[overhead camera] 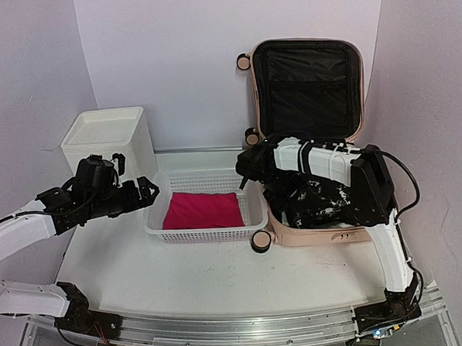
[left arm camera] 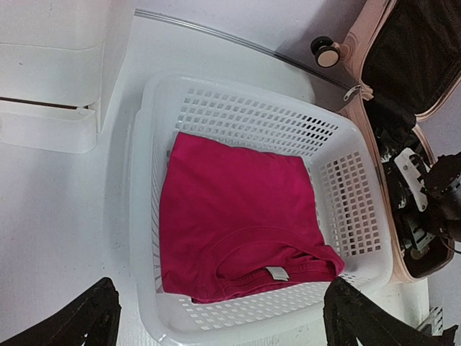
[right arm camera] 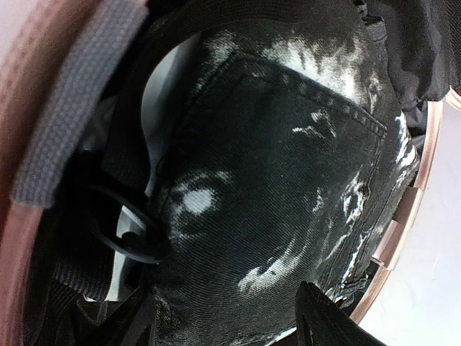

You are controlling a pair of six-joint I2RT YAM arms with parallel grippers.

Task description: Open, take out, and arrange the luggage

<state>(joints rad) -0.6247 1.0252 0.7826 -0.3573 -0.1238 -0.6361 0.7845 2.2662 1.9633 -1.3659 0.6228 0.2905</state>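
The pale pink luggage [overhead camera: 315, 234] lies open at the right, its black-lined lid [overhead camera: 308, 84] standing upright; it also shows in the left wrist view [left arm camera: 360, 43]. Black jeans with white bleach marks [overhead camera: 325, 203] fill its lower half. My right gripper [overhead camera: 288, 195] reaches down into the luggage. In the right wrist view the right gripper [right arm camera: 230, 324] is open, its fingers astride the jeans [right arm camera: 274, 166] and close over them. My left gripper [overhead camera: 150, 189] is open and empty over the left rim of the basket; in its own view the left gripper [left arm camera: 216, 324] has its fingers wide apart.
A white mesh basket [overhead camera: 207, 235] holding a folded magenta T-shirt [overhead camera: 203, 210] sits in the middle, also seen in the left wrist view [left arm camera: 144, 216]. A white plastic drawer unit [overhead camera: 109, 137] stands at the back left. A caster wheel [overhead camera: 261, 241] sits by the basket's right corner.
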